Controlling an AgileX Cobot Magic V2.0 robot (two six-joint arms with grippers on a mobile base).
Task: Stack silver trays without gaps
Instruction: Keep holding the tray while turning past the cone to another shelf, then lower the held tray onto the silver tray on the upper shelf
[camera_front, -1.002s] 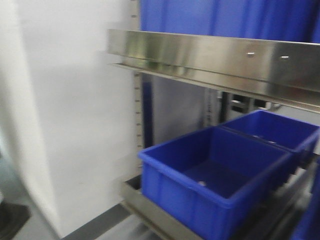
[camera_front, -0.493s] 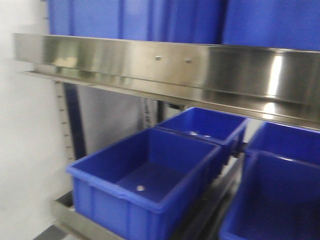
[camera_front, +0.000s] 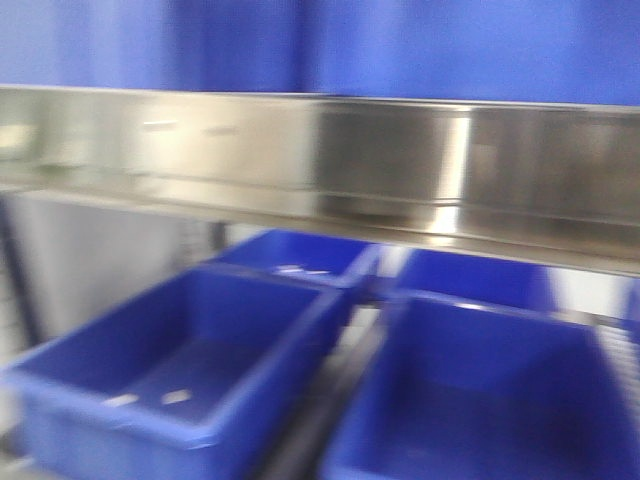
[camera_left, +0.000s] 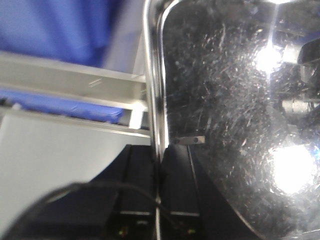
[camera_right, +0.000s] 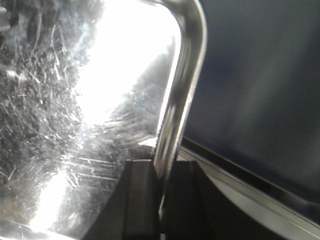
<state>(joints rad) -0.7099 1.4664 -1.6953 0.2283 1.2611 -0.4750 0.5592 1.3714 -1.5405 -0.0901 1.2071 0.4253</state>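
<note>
A silver tray fills the right of the left wrist view, scratched and glaring, its thin rim running down to my left gripper, which is shut on that rim. In the right wrist view the tray fills the left, and my right gripper is shut on its rim at the rounded corner. The front view shows neither the tray nor the grippers.
A brushed-steel shelf rail spans the front view, blurred. Blue bins sit on the shelf below it, another at the right, more behind. Blue bins also stand above the rail. Shelf rails show in the left wrist view.
The front view has swept right along the shelf: the white wall has left the frame, the bins have shifted left and the rail now spans the whole width.
</note>
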